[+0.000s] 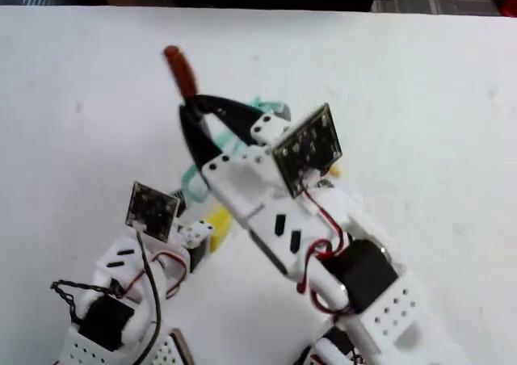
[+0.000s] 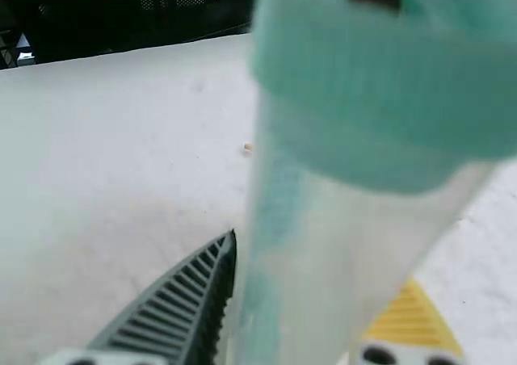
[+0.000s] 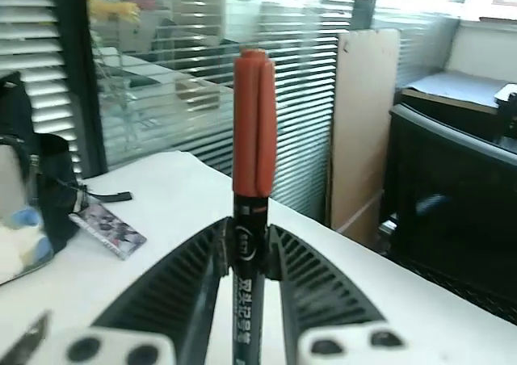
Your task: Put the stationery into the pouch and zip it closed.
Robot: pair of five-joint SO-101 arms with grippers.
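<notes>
R jaws grip marker (image 3: 254,123), L jaws pouch (image 2: 363,98).

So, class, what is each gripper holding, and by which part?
The right gripper holds the marker by its black barrel, just below the red cap. The left gripper holds the pouch by its translucent body.

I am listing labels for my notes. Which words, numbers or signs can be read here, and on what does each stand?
The red-capped marker in the right gripper: white print along its black barrel, too blurred to read.
The small card beyond the marker: printed, too small to read.
The pouch: no print visible.
</notes>
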